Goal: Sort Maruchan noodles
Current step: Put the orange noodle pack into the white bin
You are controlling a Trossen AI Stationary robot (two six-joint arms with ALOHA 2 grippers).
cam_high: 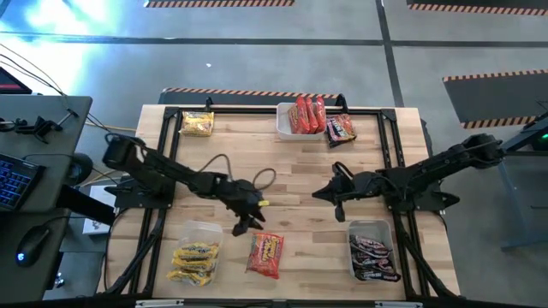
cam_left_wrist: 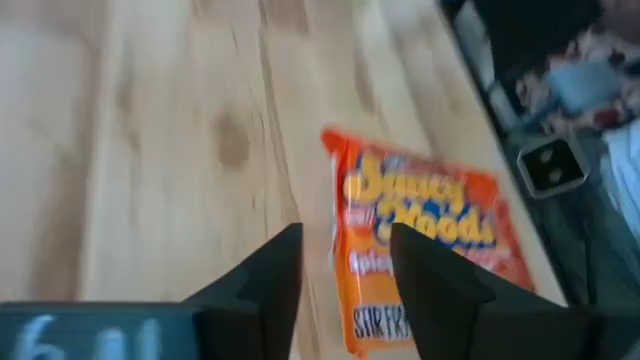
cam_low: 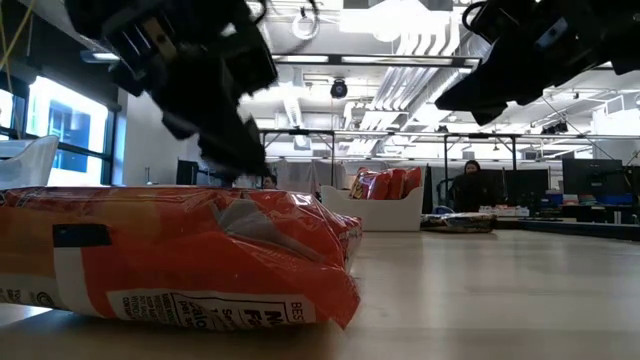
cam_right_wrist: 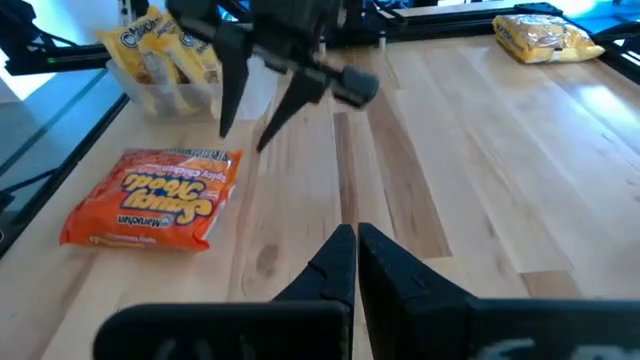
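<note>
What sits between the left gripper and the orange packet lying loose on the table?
Nothing visible. The left gripper, fingers apart, hangs just above the flat orange crinkly plastic noodle packet, with only bare wooden table between them.

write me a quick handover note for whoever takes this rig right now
Left gripper: open, empty, just above the loose orange crinkly plastic noodle packet lying on the wooden table near the front edge.
Right gripper: shut, empty, waiting mid-table.
Done: yellow packets in the clear front-left tub, dark brown packets in the clear front-right tub, red-orange packets in the white back tub.
Left: the orange packet, one yellow packet at the back left, one dark packet beside the white tub.
</note>
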